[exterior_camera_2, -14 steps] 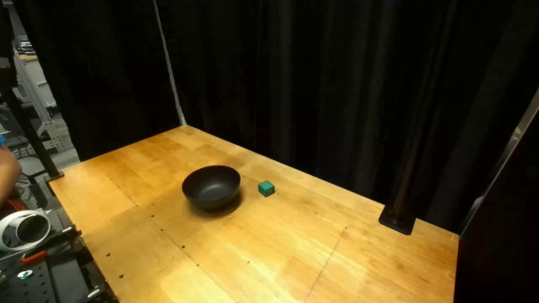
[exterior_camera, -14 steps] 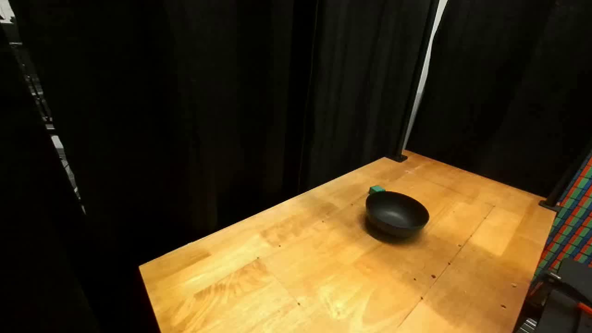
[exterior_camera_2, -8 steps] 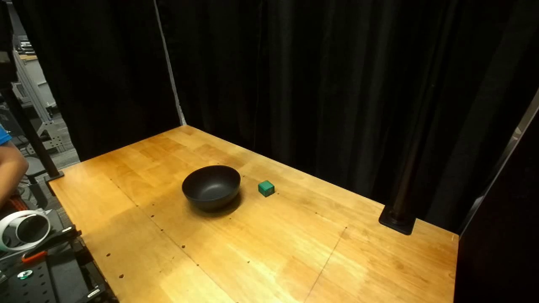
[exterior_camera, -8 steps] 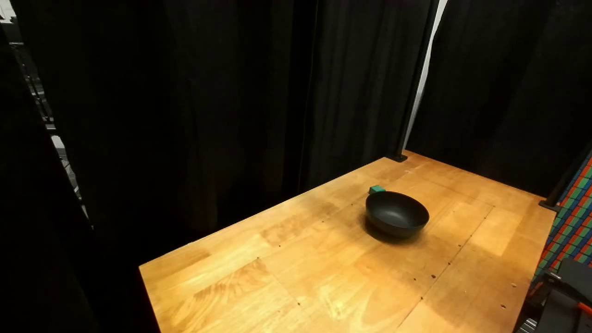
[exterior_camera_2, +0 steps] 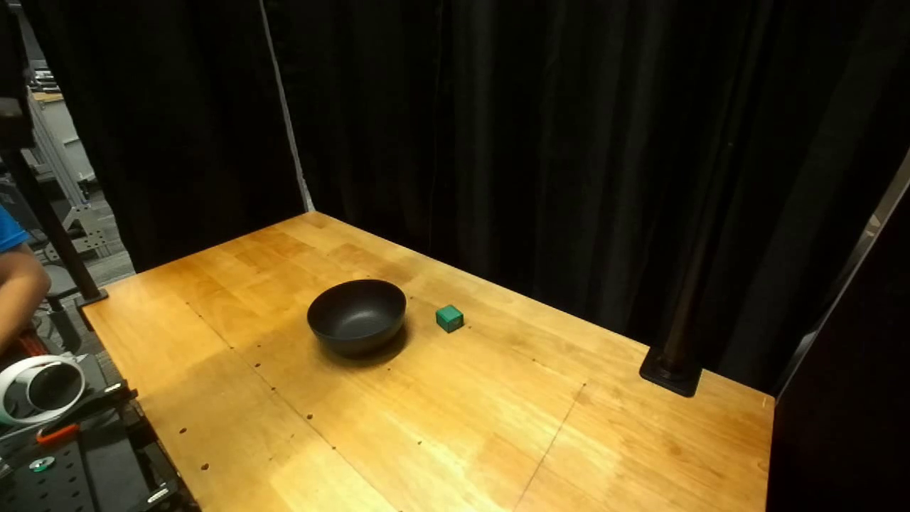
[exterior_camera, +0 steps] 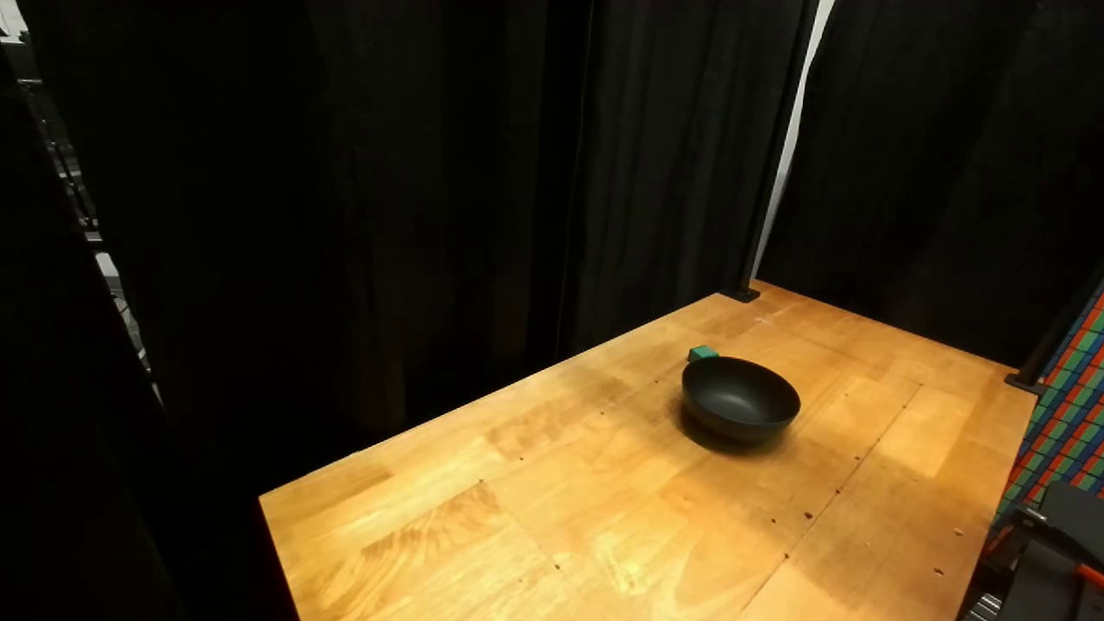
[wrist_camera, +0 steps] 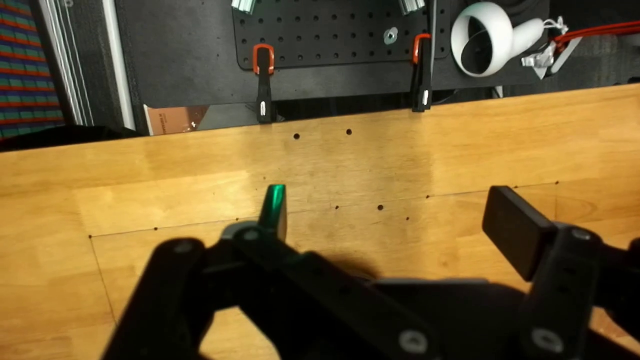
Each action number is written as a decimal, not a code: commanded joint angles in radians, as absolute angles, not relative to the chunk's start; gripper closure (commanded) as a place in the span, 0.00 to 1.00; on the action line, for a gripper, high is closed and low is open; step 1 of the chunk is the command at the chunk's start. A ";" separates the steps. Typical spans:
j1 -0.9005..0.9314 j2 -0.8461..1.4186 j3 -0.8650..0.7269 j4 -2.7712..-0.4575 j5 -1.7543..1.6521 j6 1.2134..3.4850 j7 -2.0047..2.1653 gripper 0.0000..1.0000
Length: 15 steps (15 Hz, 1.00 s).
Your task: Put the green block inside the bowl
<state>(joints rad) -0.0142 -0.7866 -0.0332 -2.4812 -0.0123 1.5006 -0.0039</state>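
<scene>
The green block rests on the wooden table, a short gap from the bowl in an exterior view. It also shows partly hidden behind the bowl's rim in an exterior view. The round black bowl stands upright on the table and also shows in an exterior view. Its visible inside is empty. My gripper is wide open in the wrist view, with nothing between its fingers, above the table. A shadow shows below it there; the block and most or all of the bowl are hidden. The gripper is not recognisable in the exterior views.
Two black and orange clamps grip the table's edge beside a dark perforated plate. A white ring-shaped controller lies near that plate. A post base stands on the table. A person's arm shows at the left edge.
The person's arm at the left edge of an exterior view has shifted slightly to the right. The bowl and the green block have not moved.
</scene>
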 commanded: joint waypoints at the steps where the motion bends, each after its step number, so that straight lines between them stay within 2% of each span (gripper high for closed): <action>1: -0.067 -0.644 -0.021 -2.533 -0.039 1.736 0.093 0.00; 9: -0.169 -0.152 -0.017 -2.529 -0.085 2.453 0.367 0.00; 15: -0.116 0.141 -0.053 -2.462 -0.094 2.847 0.585 0.00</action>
